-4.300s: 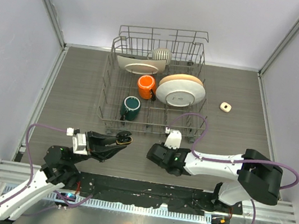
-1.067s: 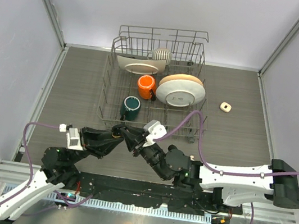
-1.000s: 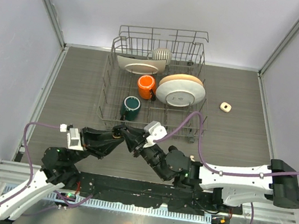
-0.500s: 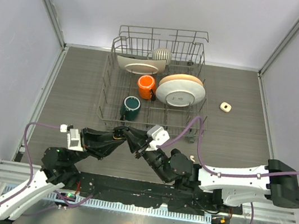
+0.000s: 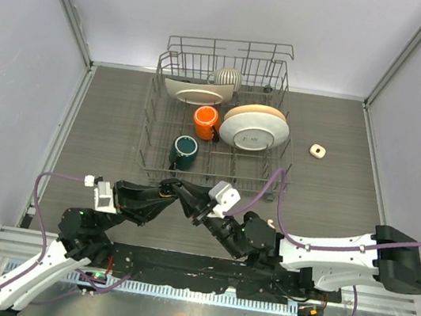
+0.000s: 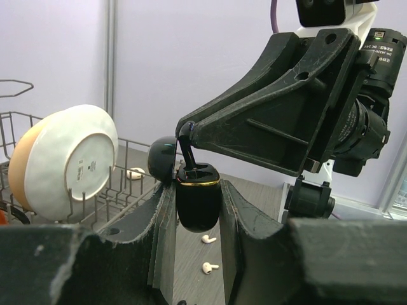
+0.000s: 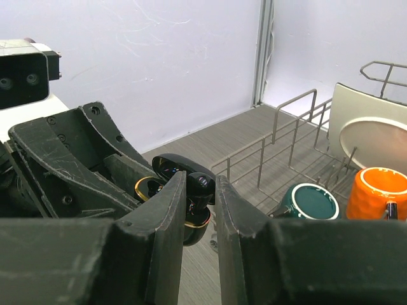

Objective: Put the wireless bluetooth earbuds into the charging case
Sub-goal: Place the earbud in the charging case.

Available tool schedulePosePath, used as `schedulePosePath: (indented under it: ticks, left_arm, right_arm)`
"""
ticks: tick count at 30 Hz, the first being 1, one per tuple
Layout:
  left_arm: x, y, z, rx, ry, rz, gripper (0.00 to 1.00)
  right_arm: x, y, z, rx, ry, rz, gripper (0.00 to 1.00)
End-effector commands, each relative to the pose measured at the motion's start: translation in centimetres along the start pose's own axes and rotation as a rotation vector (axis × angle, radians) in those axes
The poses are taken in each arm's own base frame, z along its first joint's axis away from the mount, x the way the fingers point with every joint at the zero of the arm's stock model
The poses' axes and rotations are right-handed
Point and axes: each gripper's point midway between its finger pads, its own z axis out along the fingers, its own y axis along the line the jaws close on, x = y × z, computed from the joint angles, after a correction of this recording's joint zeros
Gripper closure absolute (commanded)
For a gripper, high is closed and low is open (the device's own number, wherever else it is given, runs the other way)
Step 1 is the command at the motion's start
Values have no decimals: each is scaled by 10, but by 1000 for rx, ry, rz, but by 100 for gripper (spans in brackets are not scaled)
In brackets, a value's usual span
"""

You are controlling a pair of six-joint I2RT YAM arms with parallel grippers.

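I am watching my left gripper (image 6: pixel 198 190) clamping the glossy black gold-rimmed charging case (image 6: pixel 198 210) upright, with its lid standing open. From the right, my right gripper (image 7: pixel 199 181) is pinching a small black stemmed earbud (image 6: pixel 185 145) with its stem dipping into the case's mouth. Below, two cream-white earbuds (image 6: pixel 208 239) are lying on the grey wood-grain table (image 6: pixel 254 190). I am making out a white label (image 6: pixel 383 39) on the right arm, its print too small to read.
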Motion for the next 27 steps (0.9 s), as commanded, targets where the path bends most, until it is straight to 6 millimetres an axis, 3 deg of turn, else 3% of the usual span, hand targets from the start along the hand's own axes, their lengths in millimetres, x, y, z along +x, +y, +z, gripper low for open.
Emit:
schedulePosePath:
  ticks: [1, 27]
  left_arm:
    - [11, 7, -10, -14, -63, 22, 100]
    - [10, 22, -11, -91, -88, 23, 100]
  right_arm:
    - [-6, 8, -4, -59, -27, -7, 99]
    - [-5, 21, -7, -139, -19, -18, 99]
